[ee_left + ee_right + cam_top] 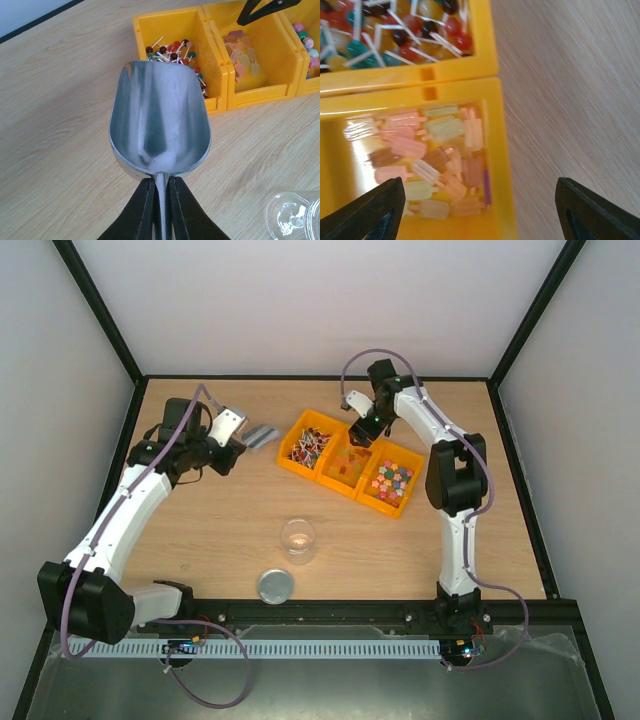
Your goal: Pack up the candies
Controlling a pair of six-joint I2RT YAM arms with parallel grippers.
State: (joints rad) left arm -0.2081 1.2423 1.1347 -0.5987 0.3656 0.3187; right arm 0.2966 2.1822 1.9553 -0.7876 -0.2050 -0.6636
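— So, left hand (161, 186)?
— Closed tight on the thin handle of a metal scoop (159, 120). Bowl bare and shiny, mouth facing the left bin (170, 27), lip just beside it.
— Candies?
— The candies (172, 50) lie heaped in that left bin: small red, white, green and dark heads on white sticks.
— Right hand (477, 202)?
— Over the middle bin (501, 150), fingers spread wide, nothing between them. Below it are pale ice-lolly-shaped sweets (435, 160) in pink, green and brown. Whether a finger touches them, cannot tell.
— Third bin?
— Right bin (384, 508), holding chunky multicoloured pieces (392, 480). All three bins are yellow and touch side by side, in a slanted row toward the far half of the bench (200, 530).
— Anything else?
— Clear glass jar (297, 538), upright, mouth uncovered, nearer the arm bases than the bins. Round metal lid (276, 586) flat on the bench just beside it, on the near-edge side. Both well apart from either hand.
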